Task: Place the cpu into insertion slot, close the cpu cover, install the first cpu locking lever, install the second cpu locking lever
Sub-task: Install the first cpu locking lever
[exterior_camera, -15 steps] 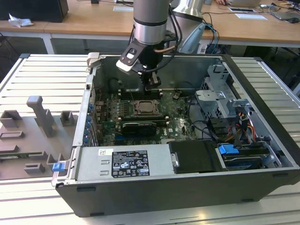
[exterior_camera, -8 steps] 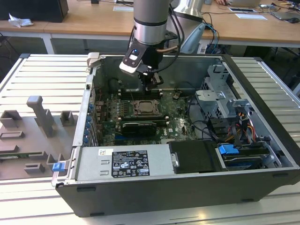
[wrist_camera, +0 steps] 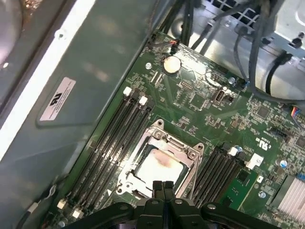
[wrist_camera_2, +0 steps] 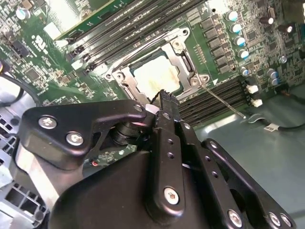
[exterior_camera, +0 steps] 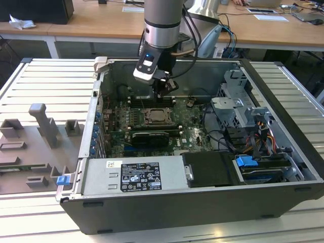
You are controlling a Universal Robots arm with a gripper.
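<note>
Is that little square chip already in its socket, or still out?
In. The pale chip lies flat inside the socket on the green board, with the silver frame around it.

Overhead access to insertion slot [exterior_camera: 156, 116] open. Memory slots [wrist_camera: 110, 142] flank it, low. Black card [exterior_camera: 150, 136] stands just beside; cables [exterior_camera: 218, 135] well apart.

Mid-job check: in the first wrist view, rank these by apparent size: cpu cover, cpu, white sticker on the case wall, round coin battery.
1. cpu cover, largest.
2. cpu.
3. white sticker.
4. coin battery, smallest.
</note>
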